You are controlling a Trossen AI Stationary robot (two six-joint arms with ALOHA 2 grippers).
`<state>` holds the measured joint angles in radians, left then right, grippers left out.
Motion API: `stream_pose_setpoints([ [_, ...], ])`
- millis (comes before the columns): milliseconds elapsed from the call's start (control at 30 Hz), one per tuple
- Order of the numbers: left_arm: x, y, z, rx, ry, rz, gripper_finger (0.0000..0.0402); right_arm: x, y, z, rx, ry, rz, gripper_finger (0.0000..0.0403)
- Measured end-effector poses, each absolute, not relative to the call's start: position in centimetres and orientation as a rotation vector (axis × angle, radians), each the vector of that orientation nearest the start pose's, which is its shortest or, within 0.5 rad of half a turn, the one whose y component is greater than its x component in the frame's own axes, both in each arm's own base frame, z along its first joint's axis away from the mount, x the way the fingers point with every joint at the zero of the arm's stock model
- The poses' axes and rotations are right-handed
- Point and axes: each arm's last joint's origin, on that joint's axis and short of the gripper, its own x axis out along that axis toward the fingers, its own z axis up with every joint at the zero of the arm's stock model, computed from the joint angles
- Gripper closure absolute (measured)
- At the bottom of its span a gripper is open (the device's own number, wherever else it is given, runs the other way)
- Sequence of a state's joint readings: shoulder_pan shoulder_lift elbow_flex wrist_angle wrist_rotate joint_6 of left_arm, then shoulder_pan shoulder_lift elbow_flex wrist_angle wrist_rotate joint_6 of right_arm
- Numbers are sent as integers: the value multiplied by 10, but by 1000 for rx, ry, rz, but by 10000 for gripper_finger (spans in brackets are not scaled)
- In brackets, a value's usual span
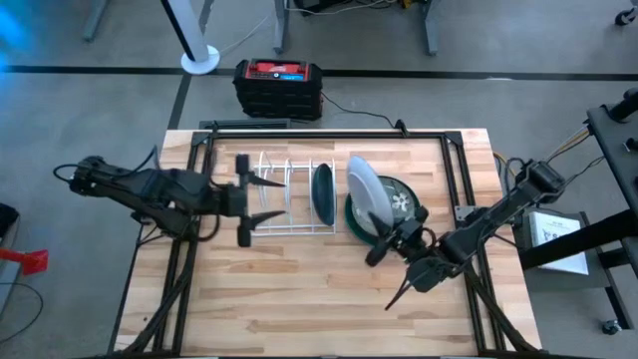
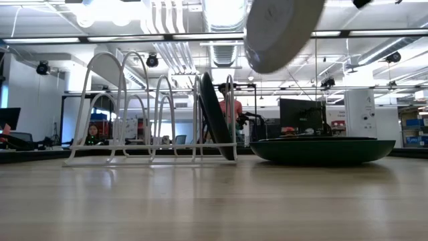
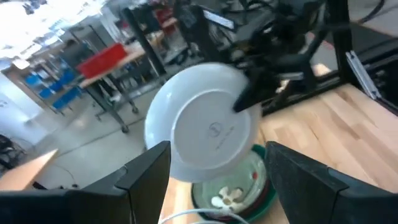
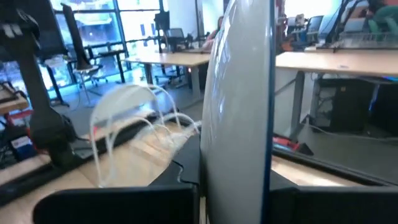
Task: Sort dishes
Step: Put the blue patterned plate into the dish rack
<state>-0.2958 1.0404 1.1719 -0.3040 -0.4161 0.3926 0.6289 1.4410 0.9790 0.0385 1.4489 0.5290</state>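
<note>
right pincer point(image 1: 384, 242) grasping pale plate point(image 1: 363, 186) | left pincer point(image 1: 261, 199) released | underside mark unreadable

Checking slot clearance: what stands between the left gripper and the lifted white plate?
In the high view, the white wire rack with one dark plate upright in it.

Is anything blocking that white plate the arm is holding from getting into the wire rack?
Partly. The right pincer holds the pale plate above the green plate. A dark plate fills the rack's nearest slot; slots beyond look free, with the left pincer beside them.
</note>
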Motion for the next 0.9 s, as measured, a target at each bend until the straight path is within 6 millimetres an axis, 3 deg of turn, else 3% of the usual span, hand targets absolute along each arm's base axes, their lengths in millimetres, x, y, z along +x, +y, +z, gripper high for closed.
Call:
stream_pose_setpoints([
  [133,187,-44,399,443,115,117,151,285,167,294,115,-12,-842,384],
  [500,111,-21,435,379,-135,179,152,366,190,323,129,-36,-902,384],
  [700,75,-10,439,312,-200,186,152,402,188,323,176,-67,-942,384],
  [900,51,-3,442,276,-266,196,152,430,185,319,195,-84,-976,384],
])
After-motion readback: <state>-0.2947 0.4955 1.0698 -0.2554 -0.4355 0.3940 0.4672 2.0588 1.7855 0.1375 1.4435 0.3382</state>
